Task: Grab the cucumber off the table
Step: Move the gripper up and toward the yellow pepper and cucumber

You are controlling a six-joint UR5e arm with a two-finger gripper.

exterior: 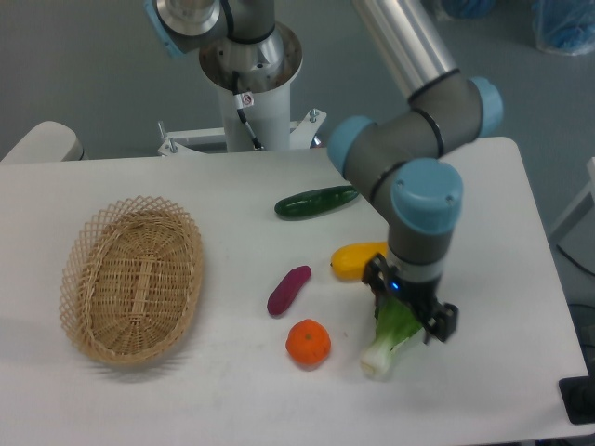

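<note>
The cucumber (316,202) is long, dark green and glossy, and lies flat on the white table (483,186) at the back centre, just left of the arm's elbow. My gripper (410,304) points down at the front right, well apart from the cucumber. Its jaws look spread, held well above the leafy top of a bok choy (389,340) that lies on the table. Nothing is lifted. The arm hides the right end of a yellow vegetable (357,260).
A wicker basket (71,279) stands at the left. A purple eggplant (289,290) and an orange (308,343) lie in the middle front. The robot's base column (249,84) stands behind the table's back edge.
</note>
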